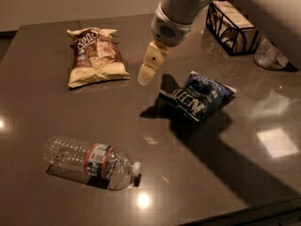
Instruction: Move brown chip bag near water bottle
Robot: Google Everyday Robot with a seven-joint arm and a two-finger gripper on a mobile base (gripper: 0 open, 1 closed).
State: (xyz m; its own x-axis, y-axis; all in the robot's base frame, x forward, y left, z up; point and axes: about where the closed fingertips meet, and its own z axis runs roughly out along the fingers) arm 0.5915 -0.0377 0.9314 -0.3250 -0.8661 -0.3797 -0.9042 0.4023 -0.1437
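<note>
The brown chip bag (pixel 95 55) lies flat at the back left of the dark table. The water bottle (pixel 89 161) lies on its side at the front left, white cap pointing right. My gripper (pixel 146 74) hangs over the table just right of the brown bag, above the surface, between it and the blue bag. It holds nothing that I can see.
A dark blue chip bag (pixel 200 95) lies right of the gripper. A black wire basket (pixel 231 27) with pale packets stands at the back right, a clear glass (pixel 269 55) beside it. The table's front edge (pixel 244 211) runs low right.
</note>
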